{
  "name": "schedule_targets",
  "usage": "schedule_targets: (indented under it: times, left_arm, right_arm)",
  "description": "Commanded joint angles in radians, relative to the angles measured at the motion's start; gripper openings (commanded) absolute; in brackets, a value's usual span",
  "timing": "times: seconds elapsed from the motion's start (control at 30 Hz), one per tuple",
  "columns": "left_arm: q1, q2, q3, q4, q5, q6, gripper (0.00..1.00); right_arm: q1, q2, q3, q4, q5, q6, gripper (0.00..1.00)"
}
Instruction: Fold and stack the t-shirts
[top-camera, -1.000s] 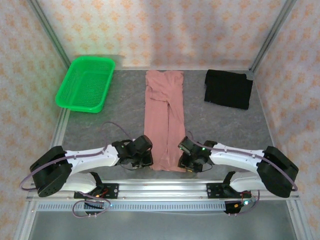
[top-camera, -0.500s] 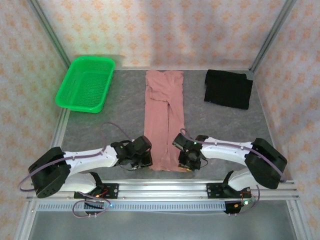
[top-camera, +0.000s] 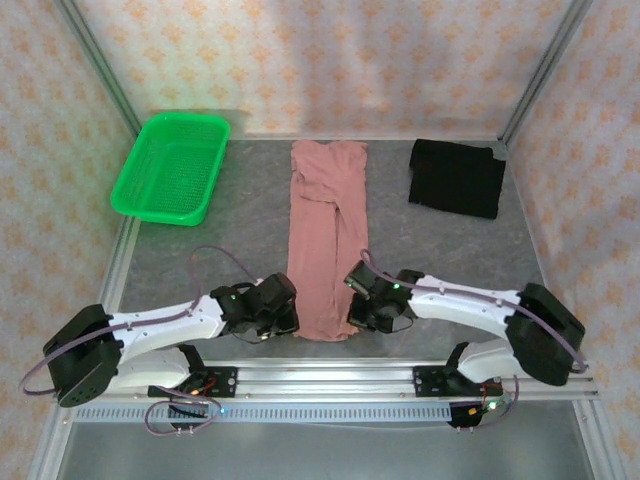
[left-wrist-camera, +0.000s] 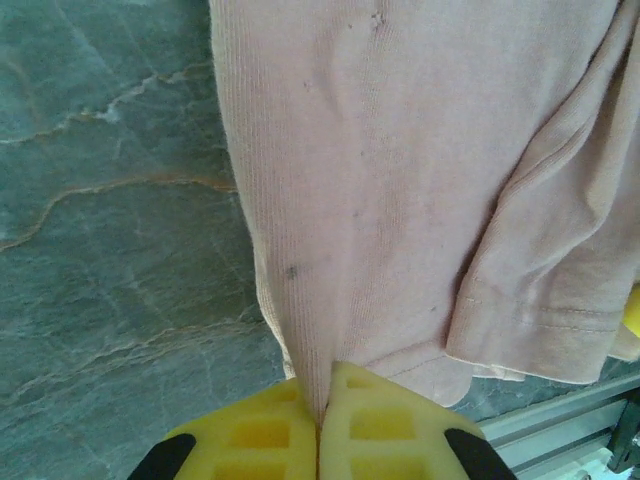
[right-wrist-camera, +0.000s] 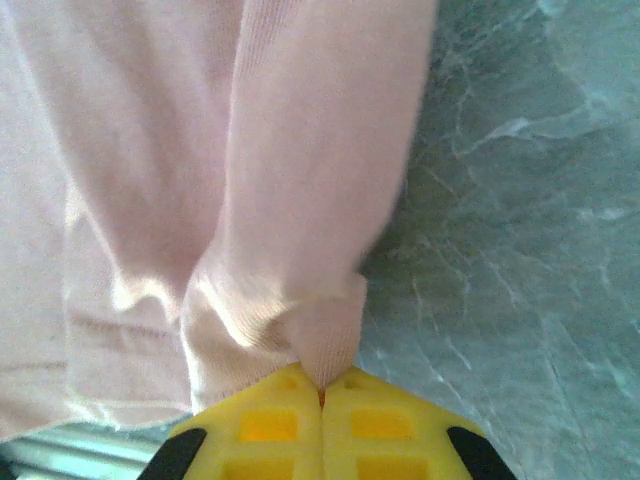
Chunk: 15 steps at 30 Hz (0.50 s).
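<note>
Rail (top-camera: 330, 372) along the near edge first, and just beyond it both grippers sit low on the grey table (top-camera: 220, 240). Left gripper (left-wrist-camera: 321, 405): yellow fingers pressed tight together, pinching the near left corner of the pink shirt (top-camera: 325, 235). Right gripper (right-wrist-camera: 320, 388): same story, fingers closed flat on a bunched fold at the near right corner.

From above, the black gripper bodies cover both of those corners, with only the hem between them showing. Up close on the right wrist view, the cloth is soft and blurred, so its folds are hard to read.

Moving out, the pink shirt lies as a long narrow strip down the middle of the table, running to the far edge, with its right side doubled over itself. Far left is a green basket (top-camera: 160, 215), well apart from the shirt. Far right, the black shirt (top-camera: 457, 178) lies flat in a folded rectangle, apart from the pink one, and its layers are too dark to tell apart.
</note>
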Motion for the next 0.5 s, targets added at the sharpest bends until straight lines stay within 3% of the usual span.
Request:
schedule_targets:
  times: [0.0, 0.2, 0.47]
  left_arm:
    - [-0.011, -0.035, -0.027, -0.056, -0.055, -0.024, 0.07]
    - [-0.030, -0.073, -0.063, -0.040, -0.061, -0.052, 0.07]
    - [-0.146, -0.133, -0.097, -0.040, -0.089, -0.147, 0.07]
  right_arm:
    - [0.005, -0.071, -0.038, -0.078, 0.025, 0.025, 0.00]
    - [0.011, -0.123, -0.082, -0.135, 0.020, 0.043, 0.00]
    - [0.039, -0.253, -0.124, -0.175, 0.005, 0.101, 0.00]
